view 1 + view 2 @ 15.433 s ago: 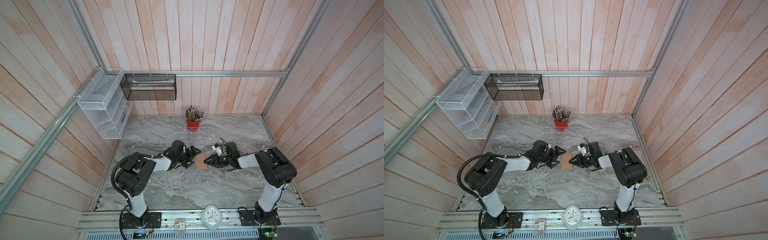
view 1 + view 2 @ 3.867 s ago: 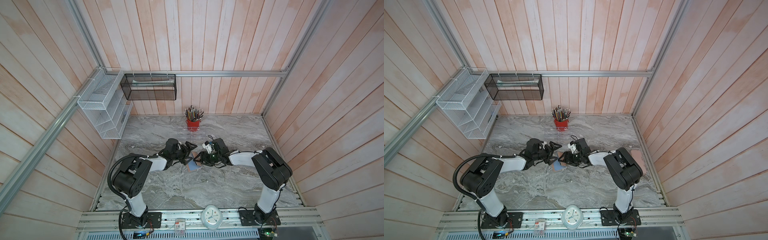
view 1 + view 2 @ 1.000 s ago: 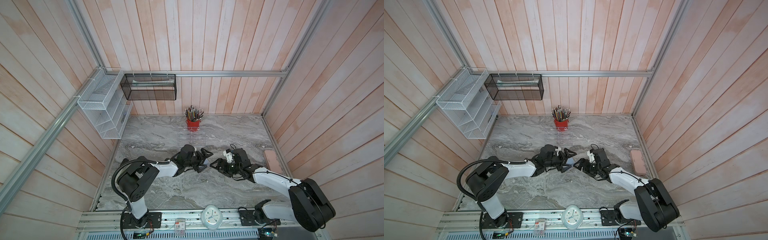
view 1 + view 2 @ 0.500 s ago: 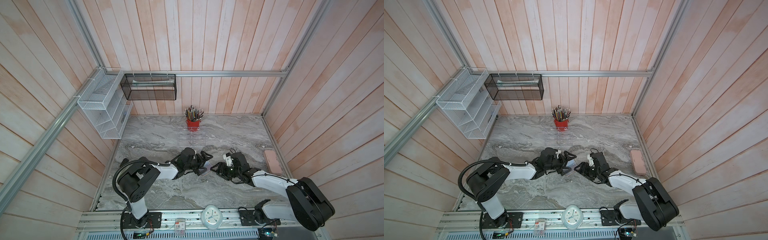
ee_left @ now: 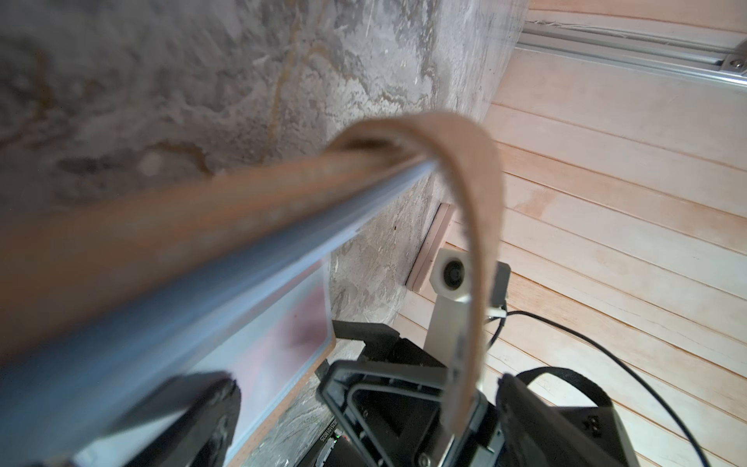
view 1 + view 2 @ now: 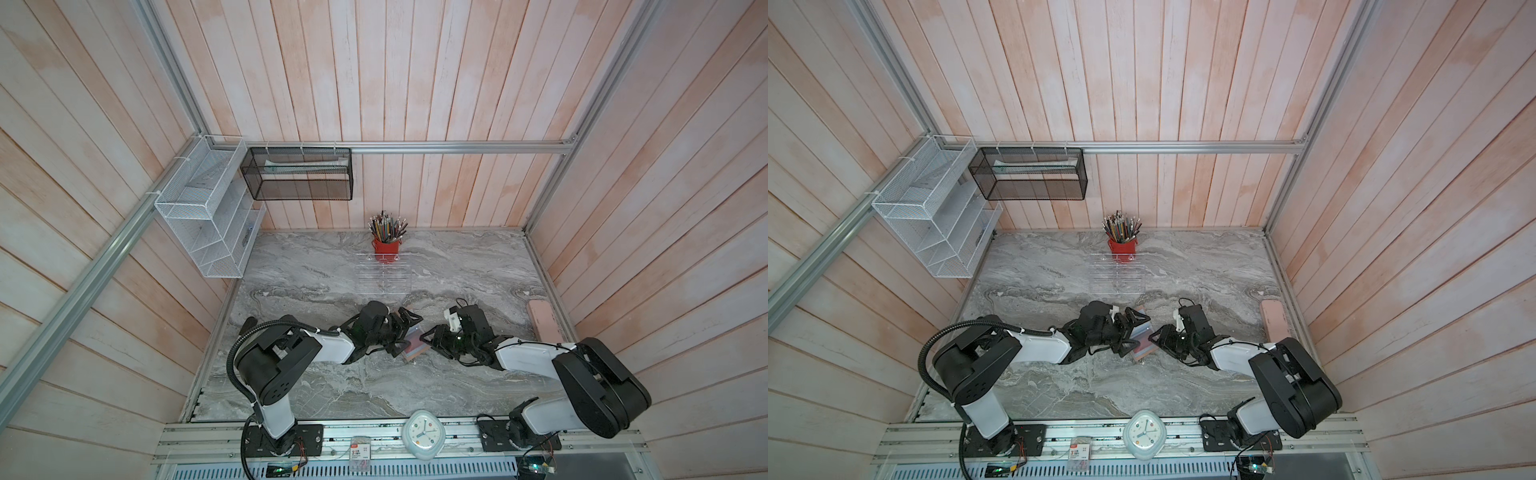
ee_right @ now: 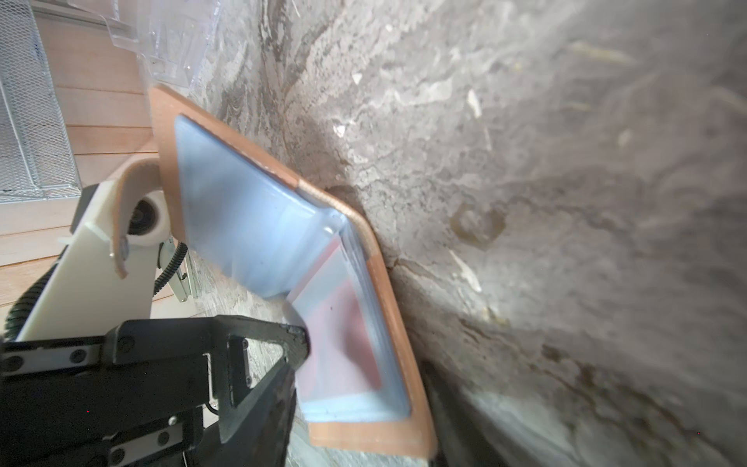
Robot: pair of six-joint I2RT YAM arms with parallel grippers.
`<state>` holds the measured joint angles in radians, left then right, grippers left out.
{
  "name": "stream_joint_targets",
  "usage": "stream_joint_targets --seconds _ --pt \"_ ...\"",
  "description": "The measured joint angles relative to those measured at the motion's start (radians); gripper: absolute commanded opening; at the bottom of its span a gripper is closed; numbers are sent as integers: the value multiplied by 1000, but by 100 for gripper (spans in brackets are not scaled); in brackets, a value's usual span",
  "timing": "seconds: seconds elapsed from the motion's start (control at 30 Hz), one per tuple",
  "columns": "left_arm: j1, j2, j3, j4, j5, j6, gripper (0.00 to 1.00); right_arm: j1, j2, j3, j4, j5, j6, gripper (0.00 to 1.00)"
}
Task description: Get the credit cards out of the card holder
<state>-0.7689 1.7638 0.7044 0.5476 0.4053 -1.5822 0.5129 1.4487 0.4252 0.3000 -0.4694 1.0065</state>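
Observation:
The tan-pink card holder lies open on the marble between my two grippers in both top views. One flap with pale blue sleeves stands up against my left gripper, which is open wide. The strap tab hangs down between that gripper's fingers. The other flap lies flat, and a red credit card shows through its sleeve. My right gripper is open but narrowed. One of its fingers sits on the sleeve and the other under the cover's edge. No other cards show.
A clear acrylic rack and a red pencil cup stand behind the holder. A pink case lies by the right wall. Wire racks hang on the left wall. A clock sits on the front rail.
My right gripper has stayed at the holder and its jaws have narrowed. The left gripper has stayed wide open at the raised flap.

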Motion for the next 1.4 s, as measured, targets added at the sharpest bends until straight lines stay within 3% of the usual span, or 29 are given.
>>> stream_joint_targets --seconds 0.1,0.33,0.53,0.83,1.1,1.27,1.4 --pt "0 0 -3 8 -2 -1 100 0 30 7 34 0 7 41" --pt "4 -8 -24 29 -10 -8 100 -1 142 103 17 0 -47 15" --pt "64 -87 -34 -5 -1 0 100 -8 277 302 -47 -77 -213 9" --pt "233 -244 -33 -117 22 79 100 -8 420 550 -254 -155 -479 7" --pt "235 -184 -27 -151 62 116 100 -8 468 643 -367 -145 -587 18" --pt "218 -135 -26 -151 66 124 100 -9 485 658 -405 -97 -618 33" --pt "212 -103 -26 -151 66 124 100 -8 468 662 -409 -61 -622 53"
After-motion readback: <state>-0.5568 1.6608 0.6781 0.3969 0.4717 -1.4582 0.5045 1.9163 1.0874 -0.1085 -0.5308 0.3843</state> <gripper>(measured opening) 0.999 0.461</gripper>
